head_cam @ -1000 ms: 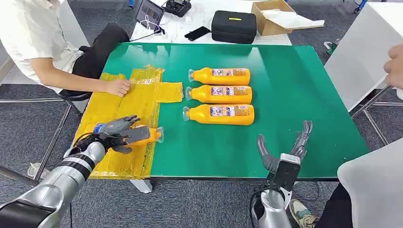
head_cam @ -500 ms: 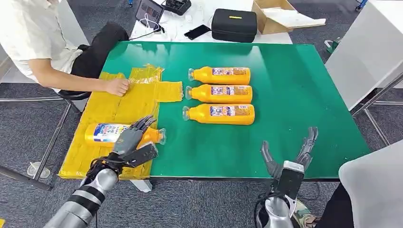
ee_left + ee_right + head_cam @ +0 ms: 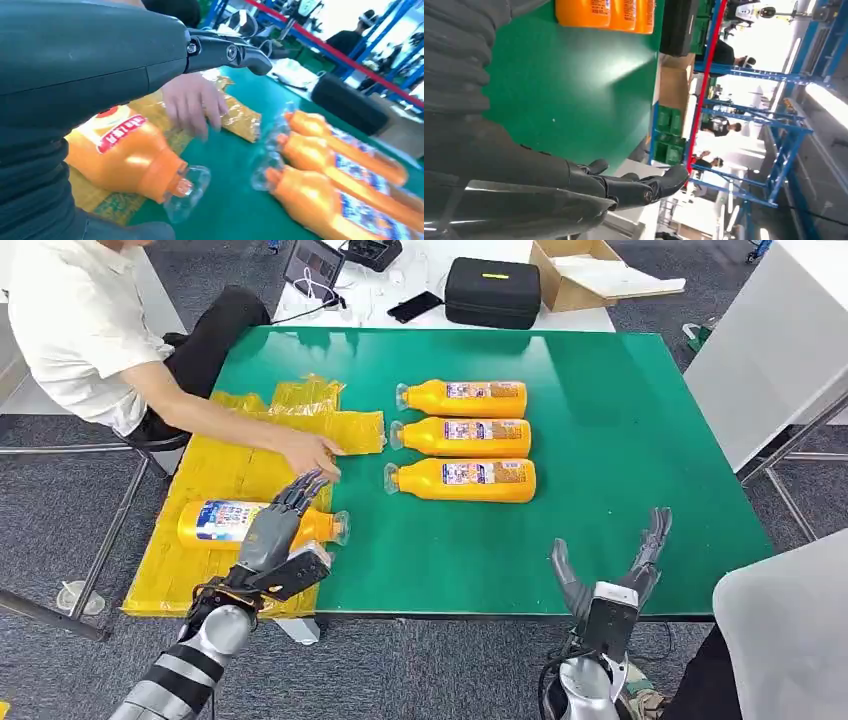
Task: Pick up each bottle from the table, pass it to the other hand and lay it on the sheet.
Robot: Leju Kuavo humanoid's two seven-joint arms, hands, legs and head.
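We find one bottle lying on the sheet, just beyond the left hand, fingers spread, holding nothing. Three bottles lie crosswise ahead of the right hand, nearer, fingers wide, empty.

an orange bottle with a blue-white label lies on its side on the crinkled yellow sheet, its clear cap pointing off the sheet's edge. three more orange bottles lie side by side beyond that edge, close to the sheet, caps toward it.
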